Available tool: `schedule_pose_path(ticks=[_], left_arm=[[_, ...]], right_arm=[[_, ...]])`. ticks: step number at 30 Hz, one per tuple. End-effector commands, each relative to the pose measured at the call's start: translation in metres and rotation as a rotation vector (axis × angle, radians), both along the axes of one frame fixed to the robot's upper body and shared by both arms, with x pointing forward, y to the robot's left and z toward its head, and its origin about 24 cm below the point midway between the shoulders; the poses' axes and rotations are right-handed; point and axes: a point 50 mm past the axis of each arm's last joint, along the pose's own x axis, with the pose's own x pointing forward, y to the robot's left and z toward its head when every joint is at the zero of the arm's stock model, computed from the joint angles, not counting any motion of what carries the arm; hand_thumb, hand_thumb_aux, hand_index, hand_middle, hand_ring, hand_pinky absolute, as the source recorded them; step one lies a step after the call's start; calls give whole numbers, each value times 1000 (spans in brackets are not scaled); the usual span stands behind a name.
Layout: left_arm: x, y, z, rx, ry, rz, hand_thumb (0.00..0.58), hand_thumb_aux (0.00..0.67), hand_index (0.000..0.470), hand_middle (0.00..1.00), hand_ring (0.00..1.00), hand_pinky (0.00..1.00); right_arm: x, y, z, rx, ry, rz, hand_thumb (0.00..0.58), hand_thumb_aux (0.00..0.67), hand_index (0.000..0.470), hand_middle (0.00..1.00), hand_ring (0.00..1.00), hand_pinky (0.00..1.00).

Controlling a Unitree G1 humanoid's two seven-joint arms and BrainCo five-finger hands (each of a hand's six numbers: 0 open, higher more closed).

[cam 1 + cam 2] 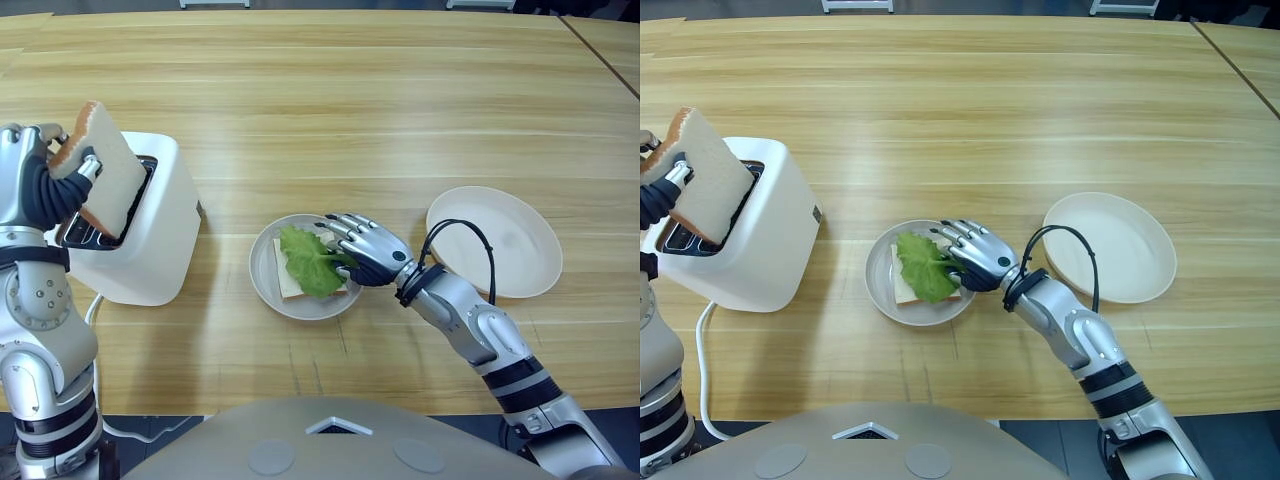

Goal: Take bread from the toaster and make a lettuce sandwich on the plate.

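Top-slice stage: a bread slice (105, 165) is pinched by the left robot hand (50, 185) at the toaster (150, 250) slot, lettuce (310, 262) is touched by the right robot hand (365, 250) upon the lower slice (285, 287) on the plate (262, 270), and withdrawal followed by capping is judged next.

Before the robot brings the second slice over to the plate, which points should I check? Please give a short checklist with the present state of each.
1. Left hand holds the bread slice: ok, it is shut on it.
2. Bread slice fully out of the toaster slot: cannot tell, its lower edge overlaps the slot.
3. Bottom slice lies on the plate: ok.
4. Lettuce lies on the bottom slice: ok.
5. Right hand clear of the lettuce: not ok, it rests on the leaf's edge, in the way of the top slice.
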Motion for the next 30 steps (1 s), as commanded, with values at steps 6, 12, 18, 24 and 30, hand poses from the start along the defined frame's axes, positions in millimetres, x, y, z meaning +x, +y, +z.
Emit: schedule_pose_path(ticks=[6, 12, 18, 24, 30], left_arm=[[1, -1, 12, -4, -28, -31, 580, 670, 470, 1000, 1000, 1000], [3, -3, 20, -7, -39, -69, 580, 670, 470, 1000, 1000, 1000], [5, -8, 35, 14, -62, -122, 580, 670, 470, 1000, 1000, 1000], [7, -21, 46, -29, -48, -233, 580, 670, 470, 1000, 1000, 1000], [10, -36, 53, -83, -59, -331, 580, 670, 470, 1000, 1000, 1000]], right_arm=[[3, 2, 5, -10, -35, -2, 0, 0, 0, 0, 0, 0], [6, -2, 12, -17, -69, -18, 0, 0, 0, 0, 0, 0], [10, -18, 27, -48, -111, -56, 0, 0, 0, 0, 0, 0], [11, -33, 36, -67, -126, -98, 0, 0, 0, 0, 0, 0], [11, -41, 43, -30, -144, -131, 0, 0, 0, 0, 0, 0]])
